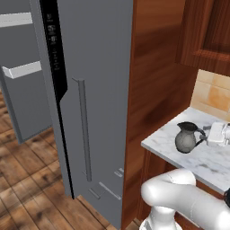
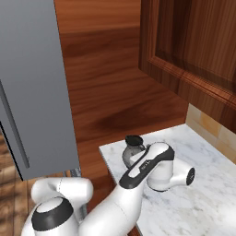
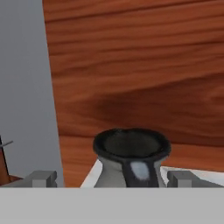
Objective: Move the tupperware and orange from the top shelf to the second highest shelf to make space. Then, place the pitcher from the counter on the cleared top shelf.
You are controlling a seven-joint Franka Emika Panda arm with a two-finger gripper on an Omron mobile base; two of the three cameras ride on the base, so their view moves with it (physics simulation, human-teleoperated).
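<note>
Standing upright on the marble surface (image 1: pixel 202 161) near its left edge, the pitcher (image 1: pixel 186 138) sits beside the wooden side panel (image 2: pixel 106 92) next to the fridge (image 1: pixel 90 90). In the hand view the end effector (image 3: pixel 113 178) is spread wide, one fingertip on either side of the pitcher's body, grasping nothing.

This is a home kitchen. A tall grey fridge (image 1: pixel 92 103) with a long door handle and a dark control strip stands on a wood plank floor (image 1: pixel 27 179), set against a brown wooden side panel (image 1: pixel 155 85), and one of its doors (image 1: pixel 22 72) hangs open with white door bins showing. Beside it a white marble table (image 1: pixel 204 155) carries a dark metal pitcher (image 1: pixel 186 138), with beige wall tiles (image 1: pixel 214 95) behind and a wooden wall cupboard (image 2: pixel 193 50) above.
</note>
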